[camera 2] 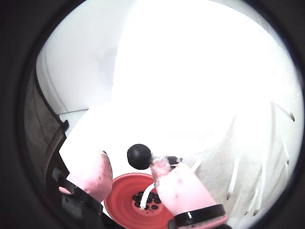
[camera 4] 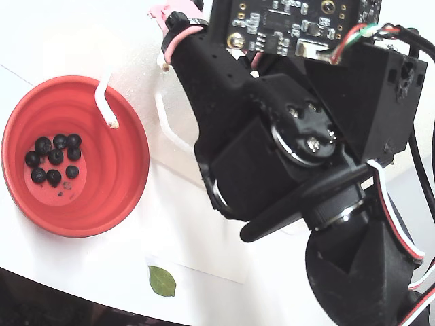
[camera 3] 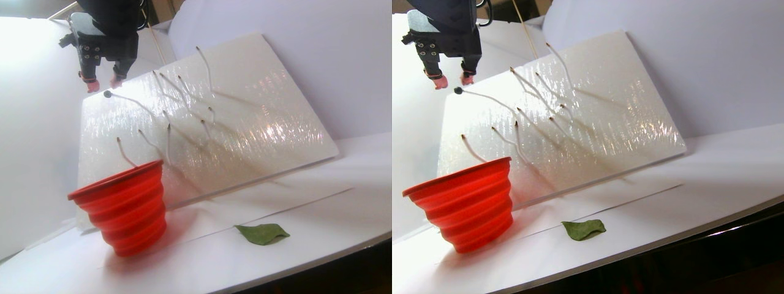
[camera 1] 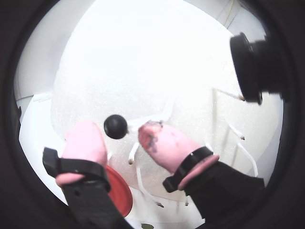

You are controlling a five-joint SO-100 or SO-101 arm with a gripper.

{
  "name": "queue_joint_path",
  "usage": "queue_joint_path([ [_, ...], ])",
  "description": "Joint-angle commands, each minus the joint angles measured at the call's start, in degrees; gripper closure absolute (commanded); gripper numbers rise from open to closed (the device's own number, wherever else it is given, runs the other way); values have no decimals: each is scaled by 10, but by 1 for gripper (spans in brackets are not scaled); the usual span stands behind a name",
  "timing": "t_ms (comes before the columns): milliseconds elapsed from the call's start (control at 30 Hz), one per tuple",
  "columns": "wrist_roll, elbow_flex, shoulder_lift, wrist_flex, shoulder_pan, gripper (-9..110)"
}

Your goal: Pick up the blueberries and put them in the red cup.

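Now approaching the last blueberry (camera 1: 116, 126), perched on a stem tip near the upper left corner of the white board (camera 3: 245, 110) in the stereo pair view. Gripper (camera 1: 121, 138) spread, pink fingertips (camera 1: 86, 143) flanking the berry, not yet pinching. Other blueberries (camera 4: 54, 159) already lying in the red cup (camera 4: 115, 170) below the board's lower left corner. Next, probably: closing gently, pulling free, carrying over the cup.
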Motion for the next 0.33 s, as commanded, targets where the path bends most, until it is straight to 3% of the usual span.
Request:
queue_joint_path([
  [0, -19, -67, 14, -19, -37, 85],
  [300, -76, -67, 2, -37, -34, 84],
])
